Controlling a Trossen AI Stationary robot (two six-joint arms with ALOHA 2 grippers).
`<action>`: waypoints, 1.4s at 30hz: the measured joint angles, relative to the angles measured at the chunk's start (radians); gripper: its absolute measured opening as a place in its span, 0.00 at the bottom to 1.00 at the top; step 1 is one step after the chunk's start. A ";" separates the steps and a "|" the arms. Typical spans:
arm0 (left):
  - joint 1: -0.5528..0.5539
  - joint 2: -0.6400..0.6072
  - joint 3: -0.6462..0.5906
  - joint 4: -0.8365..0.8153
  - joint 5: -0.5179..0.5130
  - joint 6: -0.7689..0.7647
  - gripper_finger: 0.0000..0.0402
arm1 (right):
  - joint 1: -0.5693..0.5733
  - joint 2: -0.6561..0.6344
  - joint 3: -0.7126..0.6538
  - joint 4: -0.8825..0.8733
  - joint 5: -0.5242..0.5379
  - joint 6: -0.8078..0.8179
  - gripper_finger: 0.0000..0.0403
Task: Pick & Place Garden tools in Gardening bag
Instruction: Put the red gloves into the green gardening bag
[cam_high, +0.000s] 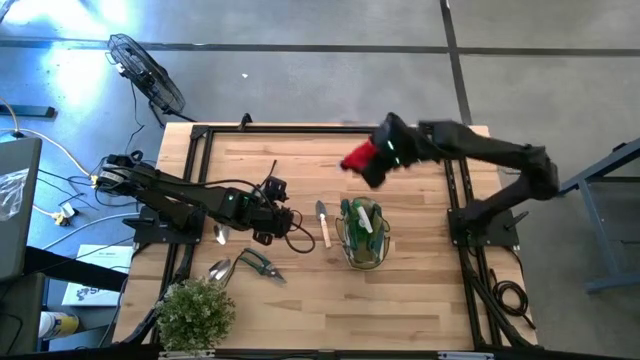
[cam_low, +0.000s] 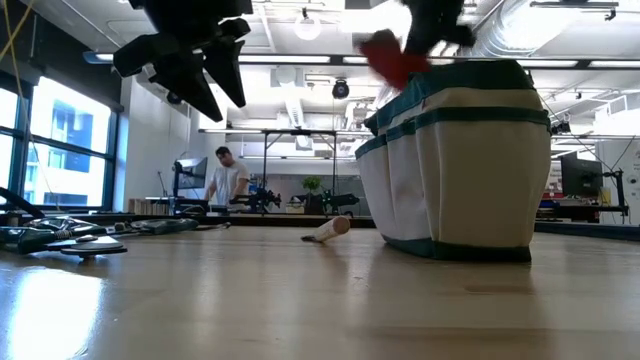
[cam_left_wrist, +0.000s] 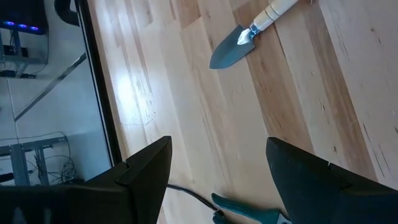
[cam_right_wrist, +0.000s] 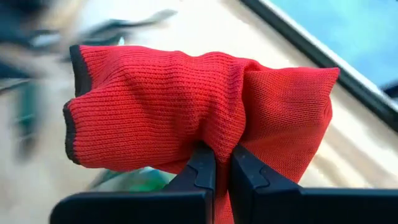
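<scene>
Red knit glove: pinched in the right gripper, fingers clenched on its folded middle; carried in the air above the far part of the table, short of the bag.
Gardening bag: upright near the table's middle; mouth up, one item visible inside.
Left gripper: fingers spread wide, holding nothing; hovering well above the left half of the table.
Wooden-handled trowel: lying flat just beside the bag, on its left.
Pruners: lying toward the near edge, left of the bag.
Silver scoop: beside the pruners; a second metal piece near the left arm, probably another scoop, too small to be sure.
Potted plant: near-left corner, not part of the job.
Step in hand: transport of the glove to the bag.
Next move calls for: bringing the right gripper over the bag's mouth, lowering, then releasing so the soft glove drops inside rather than catching on the rim.
</scene>
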 joint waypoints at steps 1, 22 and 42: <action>0.000 0.000 0.000 0.000 0.002 -0.001 0.63 | 0.064 -0.018 0.000 0.006 0.018 0.029 0.01; 0.000 0.000 0.000 -0.004 0.060 -0.063 0.63 | 0.833 -0.046 -0.509 0.677 0.670 0.732 0.01; -0.001 0.000 0.000 -0.028 0.226 -0.195 0.63 | 0.841 -0.042 -0.704 0.713 0.701 1.038 0.01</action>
